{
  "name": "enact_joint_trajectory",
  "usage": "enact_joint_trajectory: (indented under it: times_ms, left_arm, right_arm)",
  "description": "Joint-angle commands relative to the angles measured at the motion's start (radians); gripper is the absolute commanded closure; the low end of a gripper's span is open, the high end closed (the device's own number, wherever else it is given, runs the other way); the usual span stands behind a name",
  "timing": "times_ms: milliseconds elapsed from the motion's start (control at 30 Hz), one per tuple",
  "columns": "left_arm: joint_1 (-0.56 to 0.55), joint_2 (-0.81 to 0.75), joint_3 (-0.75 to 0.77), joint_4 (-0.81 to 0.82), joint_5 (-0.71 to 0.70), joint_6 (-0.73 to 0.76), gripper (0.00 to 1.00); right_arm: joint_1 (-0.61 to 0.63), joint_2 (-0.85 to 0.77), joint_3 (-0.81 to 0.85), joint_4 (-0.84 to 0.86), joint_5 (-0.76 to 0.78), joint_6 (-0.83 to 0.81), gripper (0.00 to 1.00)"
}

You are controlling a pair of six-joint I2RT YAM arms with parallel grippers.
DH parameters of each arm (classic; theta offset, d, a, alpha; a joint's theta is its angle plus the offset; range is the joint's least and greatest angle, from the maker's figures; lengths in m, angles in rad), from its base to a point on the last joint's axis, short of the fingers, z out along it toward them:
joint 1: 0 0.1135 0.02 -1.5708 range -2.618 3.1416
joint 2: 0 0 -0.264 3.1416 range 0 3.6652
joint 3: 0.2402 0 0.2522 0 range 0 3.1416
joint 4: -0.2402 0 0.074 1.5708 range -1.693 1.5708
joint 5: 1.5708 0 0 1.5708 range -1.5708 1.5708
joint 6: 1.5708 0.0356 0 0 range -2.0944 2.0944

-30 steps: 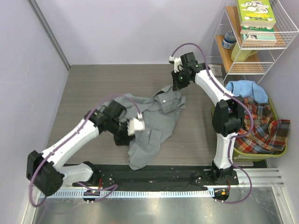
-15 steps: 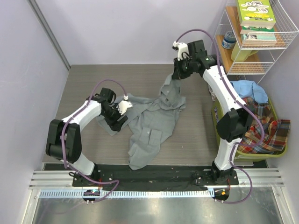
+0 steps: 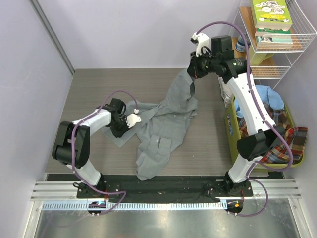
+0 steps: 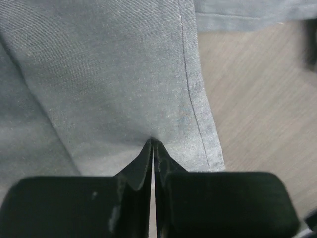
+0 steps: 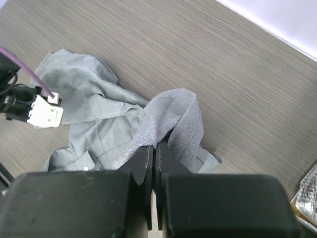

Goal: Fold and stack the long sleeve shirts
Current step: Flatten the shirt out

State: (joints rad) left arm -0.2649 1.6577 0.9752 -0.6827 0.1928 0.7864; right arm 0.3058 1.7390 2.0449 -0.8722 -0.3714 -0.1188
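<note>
Shirt (image 3: 163, 131), grey, sprawls on the table (image 3: 99, 84), left gripper (image 3: 121, 130) shut but empty near its hem, right gripper (image 3: 191, 74) pinching a fold aloft. That shallow pinch could slip if the right arm pulls hard.

A crumpled grey shirt (image 3: 163, 134) lies spread on the dark wood-grain table (image 3: 99, 84).

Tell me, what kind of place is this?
Most likely a robot lab cell staged for laundry practice. Plain walls box in a table with a grey shirt on it, the left arm and right arm are bolted to a rail at its edge, and a green basket holds a plaid shirt.
</note>
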Motion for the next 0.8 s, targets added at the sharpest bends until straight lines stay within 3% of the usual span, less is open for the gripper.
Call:
enact_joint_trajectory:
  times_ms: [0, 100, 233, 300, 533, 767]
  left_arm:
    - [0.035, -0.051, 0.029, -0.212, 0.137, 0.074, 1.0]
    - [0.044, -0.137, 0.051, -0.285, 0.183, 0.086, 1.0]
    - [0.023, -0.228, 0.033, -0.261, 0.205, 0.028, 0.53]
    - [-0.029, -0.26, -0.018, -0.213, 0.141, -0.019, 0.39]
    - [-0.111, -0.222, -0.115, 0.009, -0.054, -0.107, 0.27]
    - [-0.161, -0.165, -0.154, 0.124, -0.133, -0.078, 0.27]
  right_arm:
    - [0.0, -0.102, -0.031, -0.008, -0.057, -0.051, 0.99]
    - [0.0, -0.145, -0.09, -0.01, -0.052, -0.076, 0.99]
    - [0.0, -0.161, -0.144, 0.01, -0.055, -0.078, 0.99]
    - [0.0, -0.154, -0.144, 0.018, -0.058, -0.068, 0.99]
    - [-0.001, -0.125, -0.108, 0.013, -0.073, -0.053, 0.99]
    - [0.0, -0.139, -0.123, 0.004, -0.081, -0.061, 0.99]
